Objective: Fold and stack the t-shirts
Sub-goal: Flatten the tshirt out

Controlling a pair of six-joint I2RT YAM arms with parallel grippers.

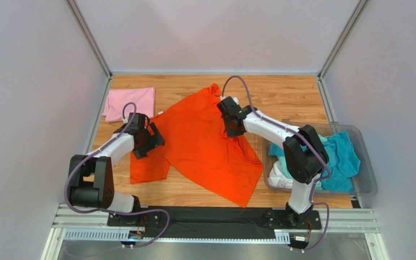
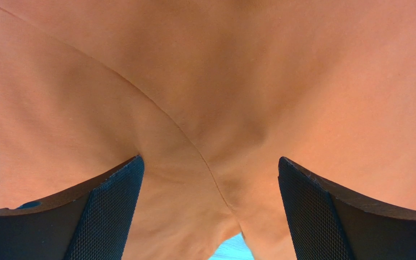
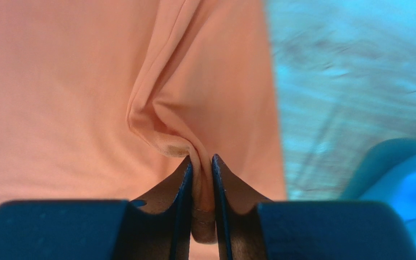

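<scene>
Wood table (image 1: 291,92), arms at the near edge. The orange t-shirt (image 1: 205,154) lies opened out across the middle, rumpled, its long axis running on a diagonal from far centre to near right, with one lobe trailing toward the near left. A pink t-shirt (image 1: 131,102) sits folded at the far left corner, close beside the orange one. The clear bin (image 1: 368,181) stands at the right with a teal t-shirt (image 1: 346,157) and pale cloth heaped inside. The right gripper (image 1: 232,129) is on the orange shirt's far right part, and its wrist view shows the jaws pressed nearly together on a raised ridge of orange cloth, just inside the shirt's edge. The left gripper (image 1: 149,142) hangs over the shirt's left side with jaws spread wide, orange cloth and a seam directly below and between them; nothing is gripped. Each arm is therefore nearest its own side of the garment. Cannot tell whether the left fingertips touch the cloth, nor how many layers the right pinch holds. Collar and sleeves are hard to sort out; the right wrist covers part of the far end.
</scene>
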